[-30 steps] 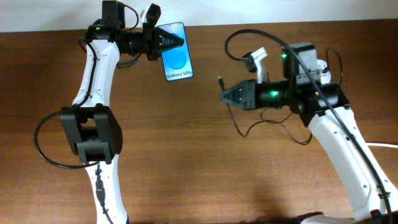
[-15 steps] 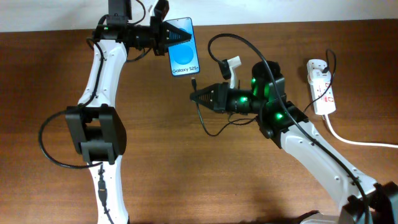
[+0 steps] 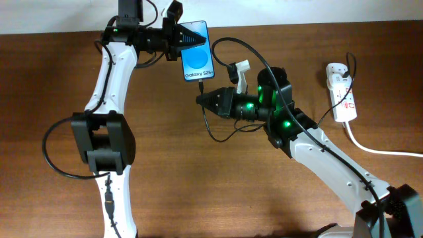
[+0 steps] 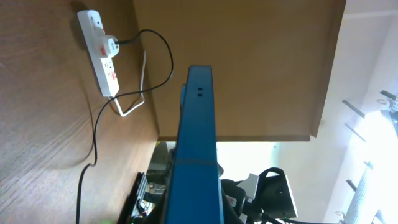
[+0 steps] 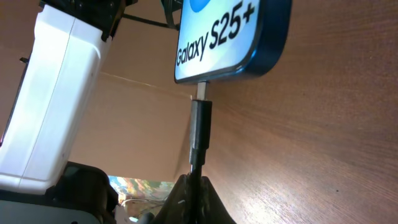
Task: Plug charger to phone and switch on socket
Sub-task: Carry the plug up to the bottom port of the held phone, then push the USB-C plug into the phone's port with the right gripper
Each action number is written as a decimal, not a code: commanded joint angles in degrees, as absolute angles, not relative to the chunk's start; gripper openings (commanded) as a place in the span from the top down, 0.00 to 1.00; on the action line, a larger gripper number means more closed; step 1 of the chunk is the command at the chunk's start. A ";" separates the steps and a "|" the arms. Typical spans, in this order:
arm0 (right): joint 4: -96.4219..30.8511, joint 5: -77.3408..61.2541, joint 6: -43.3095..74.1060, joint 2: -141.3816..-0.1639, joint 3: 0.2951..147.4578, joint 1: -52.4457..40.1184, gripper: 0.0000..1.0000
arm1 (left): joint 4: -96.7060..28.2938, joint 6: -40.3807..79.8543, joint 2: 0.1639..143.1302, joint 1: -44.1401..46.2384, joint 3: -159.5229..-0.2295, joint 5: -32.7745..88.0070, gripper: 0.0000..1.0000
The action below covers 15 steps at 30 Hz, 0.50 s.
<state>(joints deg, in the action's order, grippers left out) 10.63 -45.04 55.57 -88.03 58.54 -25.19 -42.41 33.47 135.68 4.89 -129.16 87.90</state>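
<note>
The phone (image 3: 197, 59) has a bright blue screen reading "Galaxy S25+". My left gripper (image 3: 180, 41) is shut on its top end and holds it near the table's back edge. In the left wrist view I see its blue edge (image 4: 196, 143). My right gripper (image 3: 203, 100) is shut on the charger (image 3: 218, 135), a thin black cable. In the right wrist view the plug tip (image 5: 200, 124) points up at the bottom edge of the phone (image 5: 230, 37), its metal end touching the port area. The white socket (image 3: 342, 92) lies at the far right, also seen in the left wrist view (image 4: 99, 53).
A thick white cord (image 3: 377, 149) runs from the socket off the right edge. The charger's black cable passes under my right arm (image 3: 317, 149) toward the socket. My left arm (image 3: 106, 99) stands along the left side of the wooden table (image 3: 198, 192).
My right gripper has moved left with the charger plug, from mid-table to just under the phone. My left gripper has shifted the phone slightly right.
</note>
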 commanded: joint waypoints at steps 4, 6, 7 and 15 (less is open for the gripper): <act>10.98 -44.31 55.59 -88.36 58.06 -25.43 0.96 | -42.50 33.87 135.33 5.91 -129.49 90.17 1.00; 10.96 -44.31 55.57 -88.36 58.06 -25.43 0.96 | -42.52 33.87 135.33 6.02 -129.49 90.17 1.00; 10.96 -44.31 55.59 -88.36 58.06 -25.45 0.96 | -42.50 33.87 135.33 6.02 -129.49 90.17 1.00; 10.98 -43.88 55.59 -88.44 58.06 -25.43 0.96 | -42.50 33.91 135.33 6.13 -129.49 90.19 1.00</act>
<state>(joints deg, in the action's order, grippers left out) 10.66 -44.84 55.57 -88.03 58.52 -25.19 -42.57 33.50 135.68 5.67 -129.16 87.88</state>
